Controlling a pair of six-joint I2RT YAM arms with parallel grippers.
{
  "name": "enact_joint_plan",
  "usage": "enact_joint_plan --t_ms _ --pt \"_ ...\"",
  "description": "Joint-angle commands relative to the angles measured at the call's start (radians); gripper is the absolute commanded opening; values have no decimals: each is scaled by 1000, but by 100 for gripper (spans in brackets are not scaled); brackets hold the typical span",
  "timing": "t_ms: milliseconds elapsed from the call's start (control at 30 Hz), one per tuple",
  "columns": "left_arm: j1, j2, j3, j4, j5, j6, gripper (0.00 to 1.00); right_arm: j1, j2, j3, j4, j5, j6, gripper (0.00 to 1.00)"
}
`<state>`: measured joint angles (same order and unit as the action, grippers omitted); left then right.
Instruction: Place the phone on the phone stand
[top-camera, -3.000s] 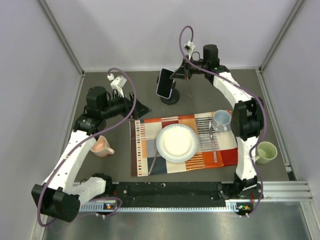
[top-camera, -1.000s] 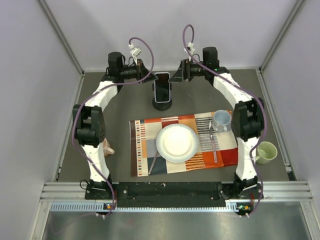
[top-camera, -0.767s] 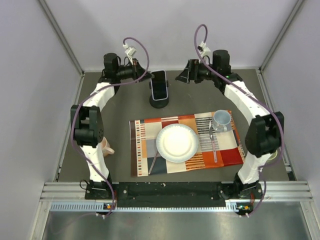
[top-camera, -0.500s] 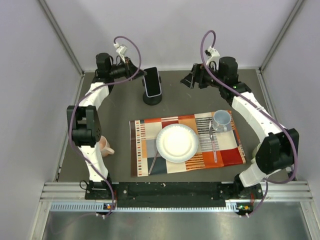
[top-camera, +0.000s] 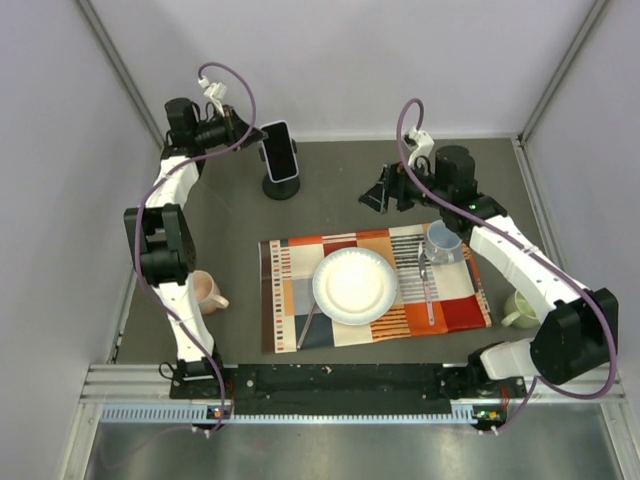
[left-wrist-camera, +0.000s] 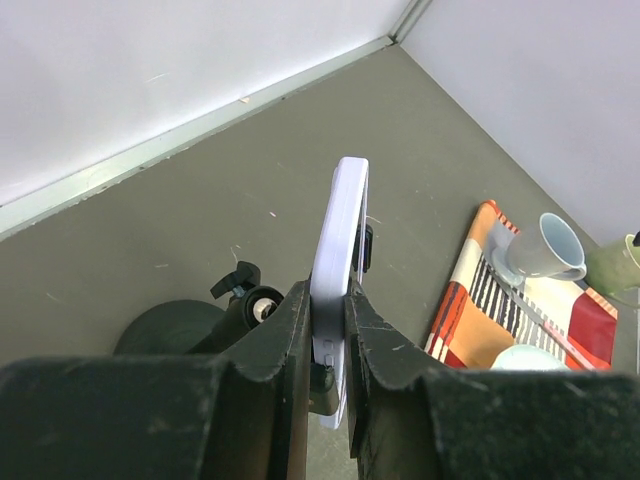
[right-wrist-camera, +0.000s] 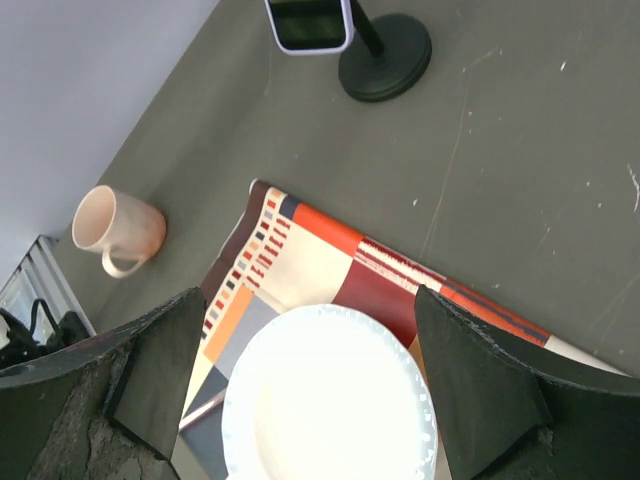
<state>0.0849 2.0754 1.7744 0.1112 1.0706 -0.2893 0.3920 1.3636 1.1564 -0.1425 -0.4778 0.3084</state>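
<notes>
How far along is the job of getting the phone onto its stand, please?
Done, it seems: the phone sits upright in the cradle of the phone stand. In hand: the left gripper is clamped on the phone's edge, while the right gripper hangs open and empty near the placemat. Left: letting go and backing off, provided the phone holds on its own.

No writing, label, brand, number or sign can be read on anything in view.

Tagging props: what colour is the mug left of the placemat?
Pale pink. The mug shows best in the right wrist view.
</notes>
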Motion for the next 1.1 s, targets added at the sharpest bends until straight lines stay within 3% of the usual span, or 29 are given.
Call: enact_joint_plan --t_ms 0,100,133,167,267,400,667,800,1067 --pt "13 5 72 91 43 -10 0 13 -50 -23 24 -24 -17 85" --pt "27 25 79 104 32 -42 5 15 -57 -20 14 -31 -20 85" --pt "27 26 86 90 26 -45 13 16 -60 -17 9 -31 -22 85" --pt "29 25 86 90 26 -62 31 18 -61 -17 4 -31 -25 85" --pt "32 -4 71 79 -14 -67 56 24 -63 -14 -11 -22 -29 85" --pt "42 -102 20 94 -81 -73 98 31 -78 -15 -40 21 -32 86" --pt "46 -346 -147 39 -294 -163 98 33 -136 31 -215 326 -51 89" --pt "27 -481 -259 45 -275 -261 96 31 -172 45 -266 528 -45 93" --pt "-54 -779 -330 -107 -285 -169 98 33 -343 19 -239 610 -57 96"
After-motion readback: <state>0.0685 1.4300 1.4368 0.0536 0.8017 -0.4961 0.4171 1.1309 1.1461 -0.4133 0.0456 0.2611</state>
